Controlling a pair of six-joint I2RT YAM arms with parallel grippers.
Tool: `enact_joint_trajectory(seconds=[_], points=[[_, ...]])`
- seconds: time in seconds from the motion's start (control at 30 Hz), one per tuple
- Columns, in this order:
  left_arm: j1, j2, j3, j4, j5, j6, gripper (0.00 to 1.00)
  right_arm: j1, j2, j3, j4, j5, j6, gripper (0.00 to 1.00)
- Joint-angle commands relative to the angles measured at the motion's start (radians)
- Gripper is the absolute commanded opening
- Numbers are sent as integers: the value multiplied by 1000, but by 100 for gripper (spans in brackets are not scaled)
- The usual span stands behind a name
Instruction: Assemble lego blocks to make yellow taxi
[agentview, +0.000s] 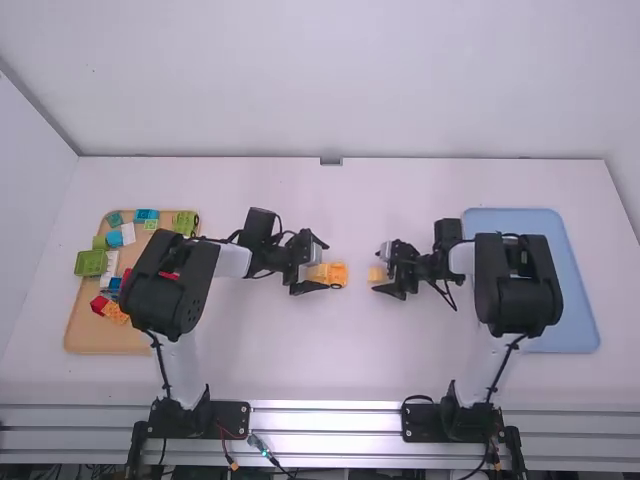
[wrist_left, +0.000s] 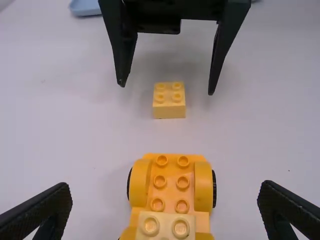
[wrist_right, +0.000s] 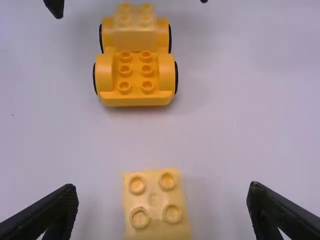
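Start nearest in the left wrist view with the black two-finger left end effector (wrist_left: 166, 190): spread, not gripping, around the yellow-orange plastic car base (wrist_left: 171, 171) with the pale yellow block-shaped brick (wrist_left: 165, 231) seated on top. Next, farther along the white counter (agentview: 330, 360), find the loose pale yellow four-stud brick (wrist_left: 169, 109), studs up, apart from the base, between the parted fingers of the black two-finger right end effector (wrist_left: 167, 88). For the likely step in hand, picking up, centre the right end effector, close evenly on the loose brick's sides, then lift straight without tilting. Brace the base lightly against rolling. Align studs squarely before pressing down, presumably onto the base or the seated brick. Count two end effectors, one base, four black-rimmed wheels (wrist_right: 176, 77), six bare base studs, one seated brick, one loose brick and two trays: one tan rectangular tray (agentview: 85, 330), holding mixed coloured blocks (agentview: 90, 262), and one light-blue rectangular tray (agentview: 575, 300), past the right end effector.
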Motion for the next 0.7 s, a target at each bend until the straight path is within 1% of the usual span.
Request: enact_joint_trajectory(seconds=[0.0, 0.13, 0.2, 0.23, 0.27, 0.3, 0.37, 0.4, 0.43, 0.47, 0.53, 0.67], points=[[0, 11, 10, -2, 22, -23, 99, -14, 48, 26, -11, -59, -23, 89], [-2, 11, 9, -4, 22, -23, 99, -19, 105, 77, -64, -75, -31, 87], [-1, 11, 9, -4, 21, -23, 99, -19, 117, 108, -133, -88, -85, 85], [-3, 11, 10, -4, 18, -23, 99, -19, 117, 130, -207, -86, -160, 80], [0, 11, 10, -4, 18, -23, 99, -19, 117, 133, -223, -82, -177, 77], [0, 11, 10, -2, 20, -23, 99, -19, 117, 138, -237, -72, -198, 71], [-1, 11, 10, -1, 21, -23, 99, -7, 117, 137, -240, -35, -192, 64], [0, 11, 10, -1, 21, -23, 99, -6, 117, 137, -240, -34, -190, 64], [1, 11, 10, -2, 21, -23, 99, -2, 117, 136, -240, -27, -189, 60], [-3, 11, 10, -3, 21, -24, 99, -1, 117, 136, -240, -20, -189, 59], [-2, 11, 10, -2, 18, -27, 99, -3, 117, 136, -240, -12, -189, 53], [-1, 11, 10, -2, 18, -26, 99, -1, 117, 135, -234, 2, -168, 52]])
